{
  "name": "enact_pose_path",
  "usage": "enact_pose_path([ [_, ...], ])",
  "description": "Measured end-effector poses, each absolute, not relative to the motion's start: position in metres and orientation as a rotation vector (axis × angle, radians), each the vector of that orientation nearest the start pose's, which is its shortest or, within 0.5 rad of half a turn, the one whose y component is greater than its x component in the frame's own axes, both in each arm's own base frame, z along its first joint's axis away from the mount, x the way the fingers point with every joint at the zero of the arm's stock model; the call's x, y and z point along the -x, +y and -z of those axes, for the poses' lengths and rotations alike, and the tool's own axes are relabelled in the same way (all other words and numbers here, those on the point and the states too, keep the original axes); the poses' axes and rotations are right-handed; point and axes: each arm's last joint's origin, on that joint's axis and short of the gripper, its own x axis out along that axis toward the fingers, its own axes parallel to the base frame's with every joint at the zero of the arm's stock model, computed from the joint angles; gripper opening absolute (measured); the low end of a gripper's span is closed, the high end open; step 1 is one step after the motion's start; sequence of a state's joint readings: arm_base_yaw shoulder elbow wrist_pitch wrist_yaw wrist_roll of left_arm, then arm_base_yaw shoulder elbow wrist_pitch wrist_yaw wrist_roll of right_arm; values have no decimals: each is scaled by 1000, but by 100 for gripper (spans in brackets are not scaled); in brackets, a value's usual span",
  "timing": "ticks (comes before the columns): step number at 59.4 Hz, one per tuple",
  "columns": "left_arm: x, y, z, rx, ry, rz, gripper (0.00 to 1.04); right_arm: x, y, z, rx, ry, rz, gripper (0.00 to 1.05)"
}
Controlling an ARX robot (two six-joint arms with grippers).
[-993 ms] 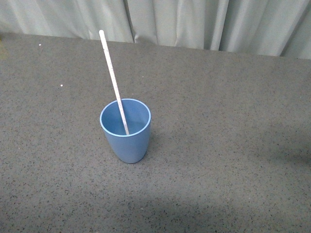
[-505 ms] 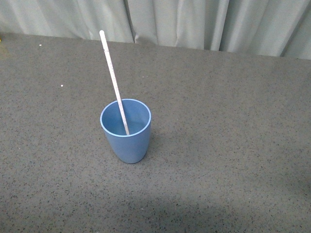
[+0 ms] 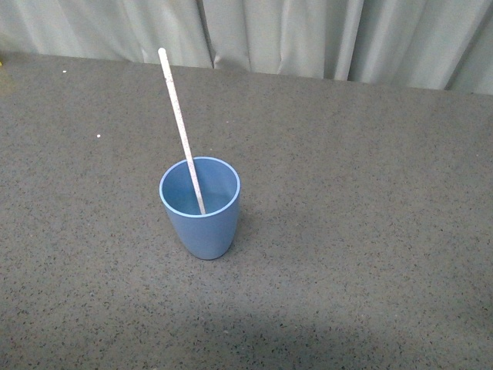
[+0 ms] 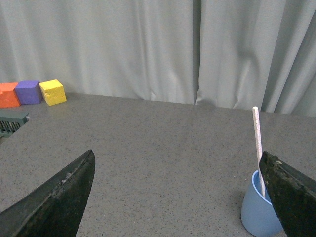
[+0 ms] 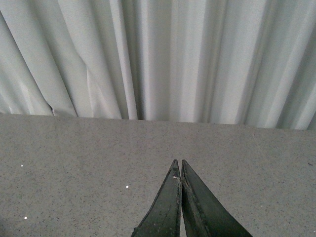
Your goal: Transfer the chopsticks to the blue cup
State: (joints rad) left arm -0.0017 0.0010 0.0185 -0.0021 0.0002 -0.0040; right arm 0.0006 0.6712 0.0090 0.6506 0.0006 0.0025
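The left gripper is spread wide, with its two dark fingers far apart at the edges of the left wrist view. It holds nothing and touches nothing. The right gripper has its two dark fingers pressed flat together, tip to tip, with nothing between them. It hangs over bare table and touches nothing.

The big grey speckled table fills most of the front view, and pale curtains hang behind it. Neither arm shows in the front view. Nothing stands near the cup to get in the way.

The blue cup stands upright near the middle of the table. The chopsticks are one thin white stick standing inside the cup. Its low end rests down in the cup, and it leans back and to the left, with its top end poking up high above the rim.

Far off by the curtain sit three small blocks in a row: a yellow block, a purple block and an orange block. They are well apart from the cup.
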Motion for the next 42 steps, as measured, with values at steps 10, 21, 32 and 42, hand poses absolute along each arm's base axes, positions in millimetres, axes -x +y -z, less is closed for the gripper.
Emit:
enact_pose_path([
  [10, -97, 0, -170, 4, -15, 2, 98, -133, 0, -165, -2, 5, 0, 1],
  [21, -97, 0, -170, 4, -15, 2, 98, -127, 0, -167, -2, -2, 0, 1],
  [32, -97, 0, -170, 4, -15, 2, 98, -121, 0, -168, -2, -6, -1, 1],
  [42, -97, 0, -170, 4, -15, 2, 98, -117, 0, -168, -2, -7, -1, 1],
])
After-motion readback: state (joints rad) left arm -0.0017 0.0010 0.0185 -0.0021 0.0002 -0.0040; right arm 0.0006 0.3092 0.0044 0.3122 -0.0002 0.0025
